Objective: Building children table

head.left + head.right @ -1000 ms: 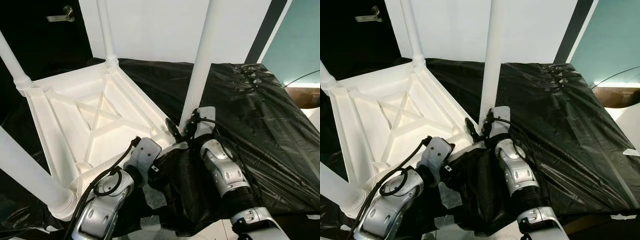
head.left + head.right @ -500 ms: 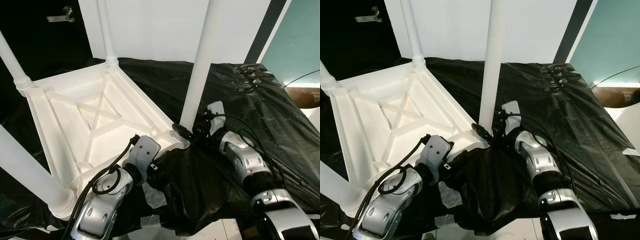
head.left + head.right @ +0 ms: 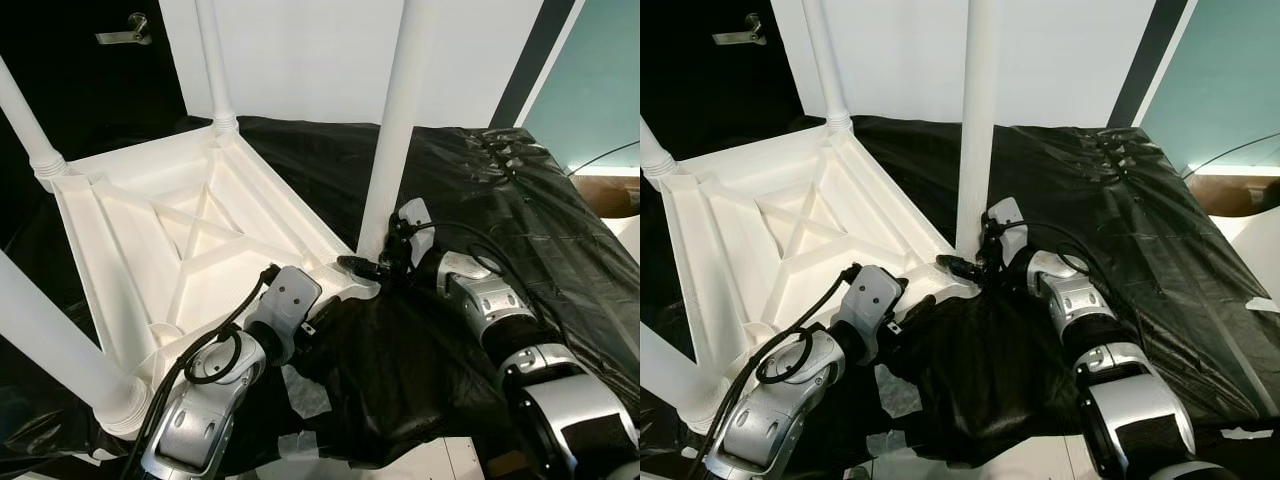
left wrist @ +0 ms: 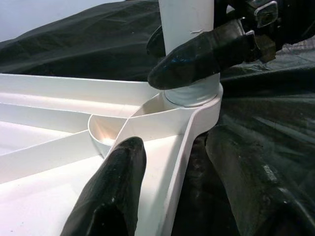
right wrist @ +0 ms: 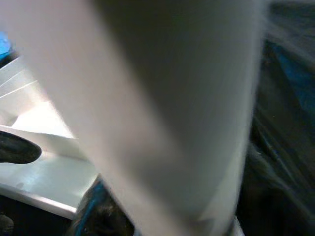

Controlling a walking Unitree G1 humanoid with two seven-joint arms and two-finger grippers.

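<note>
- The table (image 3: 190, 235) is white plastic, lying upside down on a black plastic sheet (image 3: 500, 210), its underside showing ribs that cross in an X inside a square frame.
- Four round white legs stand up from the corners; the near-right leg (image 3: 395, 130) rises from a smooth socket at the corner nearest both grippers.
- The right gripper (image 3: 375, 266) sits at the foot of that leg, its black fingers (image 4: 202, 54) closed around the leg just above the socket, one on each side of it.
- The left gripper (image 3: 318, 322) lies just short of the same corner, jaws spread wide: one finger (image 4: 110, 196) rests on the table's underside inside the rim, the other is outside the rim against the black sheet, so the rim runs between them.
- No brand, label or writing can be read anywhere.
- The tops of the legs are cut off by the picture edge, and the near-left leg (image 3: 60, 350) runs out at the left.
- The right wrist view is blurred; a pale leg surface (image 5: 162, 108) close up fills most of it, with the table's white rim and ribs and a black fingertip at the left.
- A door handle (image 3: 128, 30) shows on the dark door behind.
</note>
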